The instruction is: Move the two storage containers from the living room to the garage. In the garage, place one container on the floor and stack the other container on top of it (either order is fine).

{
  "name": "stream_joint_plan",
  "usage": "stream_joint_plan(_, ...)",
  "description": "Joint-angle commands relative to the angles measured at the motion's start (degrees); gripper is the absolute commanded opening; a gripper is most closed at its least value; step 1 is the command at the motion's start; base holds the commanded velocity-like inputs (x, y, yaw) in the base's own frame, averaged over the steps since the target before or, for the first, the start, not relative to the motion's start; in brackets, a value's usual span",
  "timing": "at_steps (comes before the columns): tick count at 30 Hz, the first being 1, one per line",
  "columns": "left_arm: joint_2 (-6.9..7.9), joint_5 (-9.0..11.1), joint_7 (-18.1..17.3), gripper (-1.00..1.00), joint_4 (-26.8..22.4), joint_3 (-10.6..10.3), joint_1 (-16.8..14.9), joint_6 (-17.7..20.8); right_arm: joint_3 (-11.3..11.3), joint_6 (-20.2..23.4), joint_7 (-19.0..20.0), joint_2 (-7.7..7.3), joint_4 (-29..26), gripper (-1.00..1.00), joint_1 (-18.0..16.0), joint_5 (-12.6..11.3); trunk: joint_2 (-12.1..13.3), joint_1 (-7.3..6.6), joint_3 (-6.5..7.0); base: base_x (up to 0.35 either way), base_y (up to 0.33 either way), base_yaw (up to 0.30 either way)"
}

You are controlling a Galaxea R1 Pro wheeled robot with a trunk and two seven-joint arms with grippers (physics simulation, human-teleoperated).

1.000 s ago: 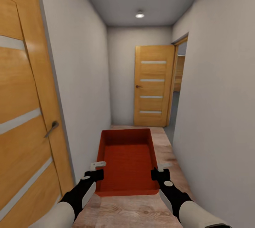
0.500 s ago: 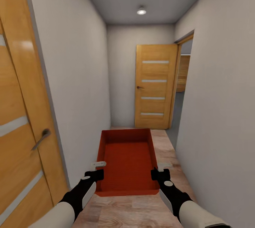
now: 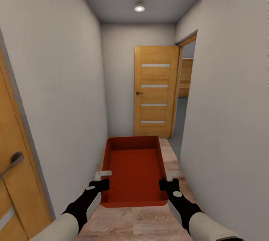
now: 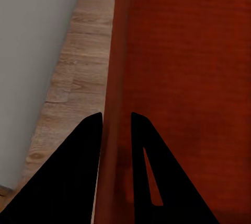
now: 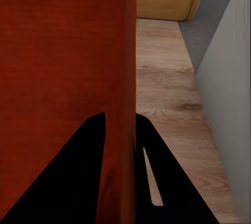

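Head view: narrow corridor, pale walls close on both sides, wood-plank floor (image 3: 149,226) running ahead to an oak door (image 3: 155,91) w/ open doorway at right. Orange-red container (image 3: 134,170) held level in front of robot, btwn both arms, clear of walls. Left gripper (image 3: 101,181) on its left rim, right gripper (image 3: 167,182) on right rim.

Left wrist view: fingers (image 4: 78,182) closed narrow, astride container's side wall.

Right wrist view: fingers (image 5: 83,177) likewise pinched on opposite wall; floor alongside.
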Motion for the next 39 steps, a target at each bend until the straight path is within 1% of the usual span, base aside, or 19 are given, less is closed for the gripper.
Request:
stream_joint_plan(1, 0.17, -0.64, 5.14, -1.0, -0.29, 2.26, -0.01, -3.46, -0.82, 0.08, 0.44, 0.0, 0.11, -1.0, -0.08, -2.33, -0.07, 0.05, -0.09, 0.322, 0.0, -0.24)
stream_joint_plan(39, 0.17, -0.59, 5.14, -1.0, 0.05, 2.35, -0.01, -3.4, -0.82, 0.01, 0.52, -0.09, 0.09, -1.0, -0.1, -2.33, -0.07, 0.05, -0.09, 0.322, 0.0, -0.004)
